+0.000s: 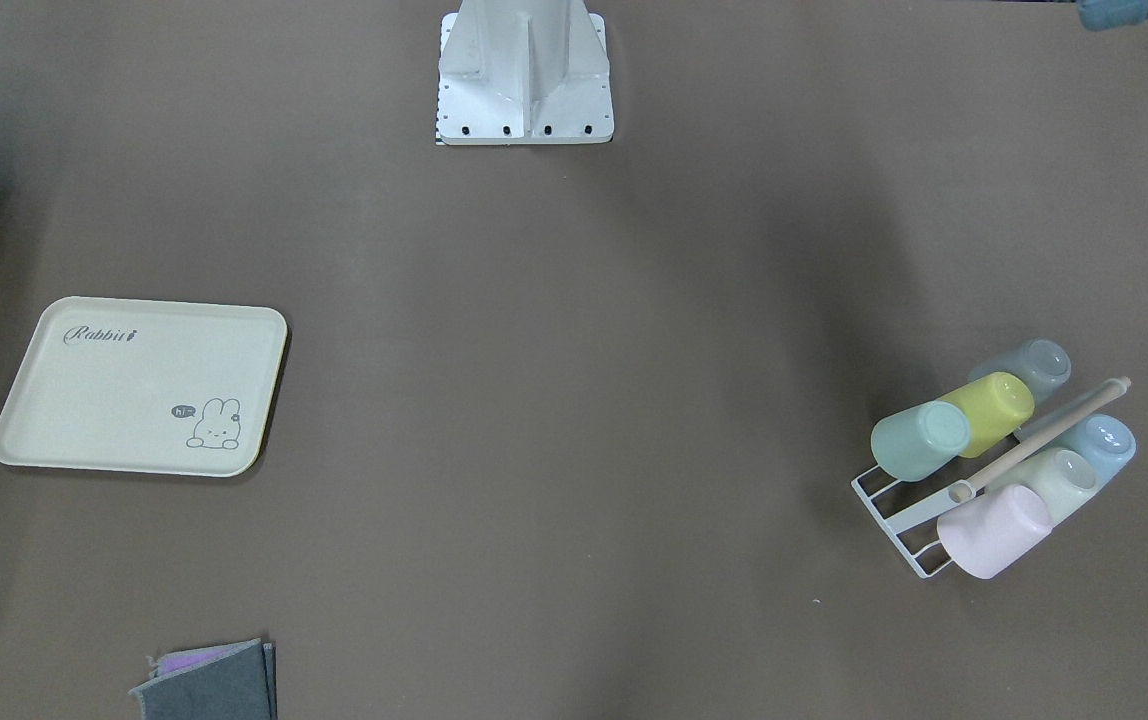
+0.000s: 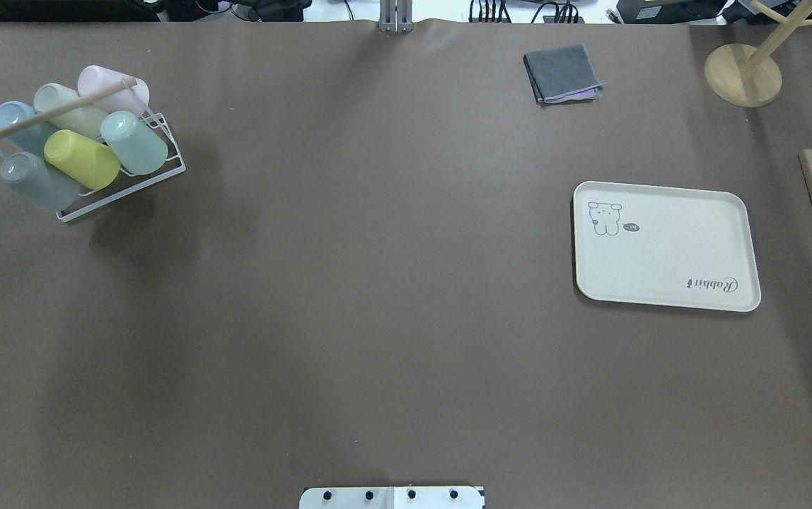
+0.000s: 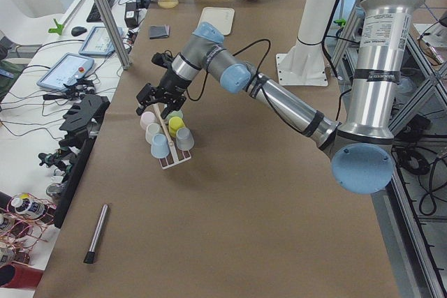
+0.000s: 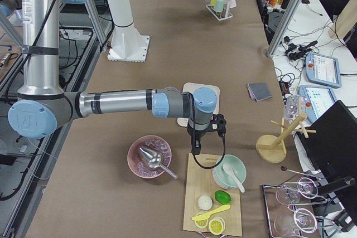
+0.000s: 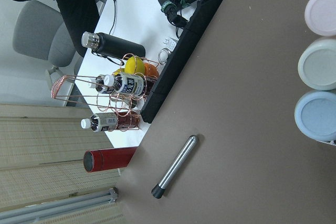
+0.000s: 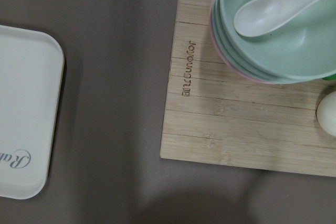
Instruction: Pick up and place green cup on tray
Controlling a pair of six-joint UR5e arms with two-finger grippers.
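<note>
**A robotics lab, with the housewares only as props**

Standing here, you are plainly in a robot test lab. Two industrial arms, the left arm (image 3: 286, 106) and the right arm (image 4: 117, 103), reach out over a long table (image 2: 378, 283) under a plain brown cover, with a white bolted pedestal (image 3: 320, 12) at its edge. Aluminium frame posts (image 3: 106, 13) stand along it. On the white bench alongside lie a teach pendant (image 4: 321, 65) and loose cables (image 4: 295, 45), with an office chair (image 5: 37, 30) beyond.

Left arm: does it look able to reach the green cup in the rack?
Probably yes. The left end effector hangs above the rack, and the green cup lies at the row's open end, with only the yellow cup beside it. The wooden handle runs alongside, not over it.
</note>
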